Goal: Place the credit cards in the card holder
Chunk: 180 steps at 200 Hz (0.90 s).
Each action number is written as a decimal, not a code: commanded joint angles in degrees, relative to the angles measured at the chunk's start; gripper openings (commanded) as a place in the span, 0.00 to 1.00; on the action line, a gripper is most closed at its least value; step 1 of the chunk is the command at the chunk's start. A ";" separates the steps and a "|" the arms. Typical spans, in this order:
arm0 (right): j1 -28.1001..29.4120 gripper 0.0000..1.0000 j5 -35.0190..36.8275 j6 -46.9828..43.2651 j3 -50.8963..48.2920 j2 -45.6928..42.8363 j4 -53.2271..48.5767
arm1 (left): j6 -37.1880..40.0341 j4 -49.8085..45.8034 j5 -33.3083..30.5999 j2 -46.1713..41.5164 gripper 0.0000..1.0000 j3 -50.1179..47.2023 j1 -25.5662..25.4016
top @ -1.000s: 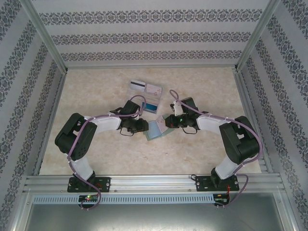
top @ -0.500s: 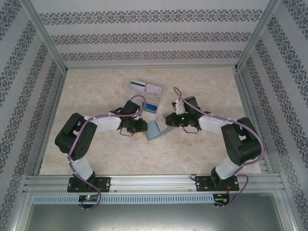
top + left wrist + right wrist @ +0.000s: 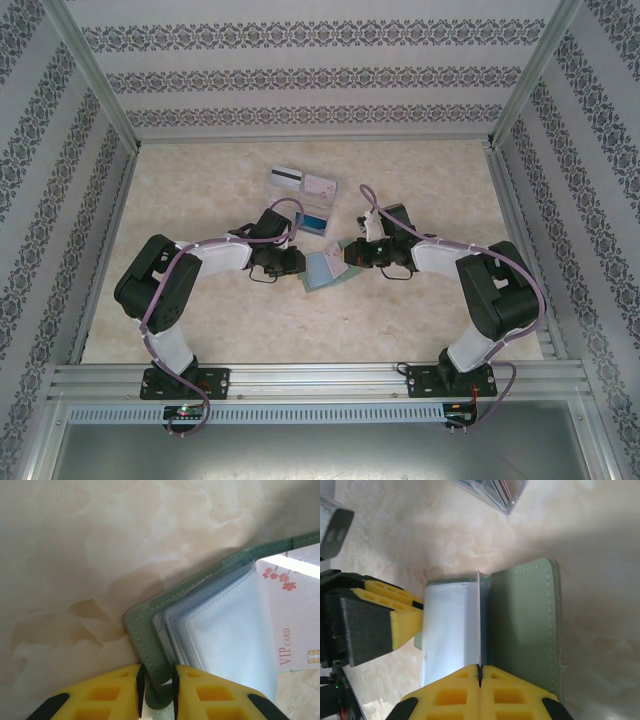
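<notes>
Centrally on the table (image 3: 200, 320), the grey-green card holder (image 3: 325, 268) lies open, with a stitched cover and pale pockets fanned out. Left gripper (image 3: 156, 695) is part open around the cover's edge. Right gripper (image 3: 480, 680) pinches a pink card (image 3: 295, 625), blossom print, reading "VIP CARD", at the pockets. Clear tray (image 3: 272, 190) holds a striped card (image 3: 287, 178), a pale card (image 3: 320, 184) and a blue card (image 3: 315, 220).

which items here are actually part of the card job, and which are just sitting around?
In the job:
- card holder, between left gripper's part-open fingers
- VIP card, pinched by right gripper at the holder
- striped card, pink card, blue card, in the clear tray

Just there:
- clear tray, only a container
- marbled tabletop
</notes>
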 commanded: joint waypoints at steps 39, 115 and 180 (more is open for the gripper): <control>1.06 0.00 -4.76 4.64 -1.62 2.39 6.78 | 0.87 -0.64 -0.76 1.03 0.24 0.37 -0.62; 1.42 0.00 -8.42 6.57 -2.66 3.06 7.62 | 0.92 -0.89 -1.41 0.41 0.24 -0.45 -0.60; 1.60 0.00 -2.59 0.42 -3.24 0.95 -1.82 | 0.71 -1.79 -2.29 0.67 0.24 0.15 -0.59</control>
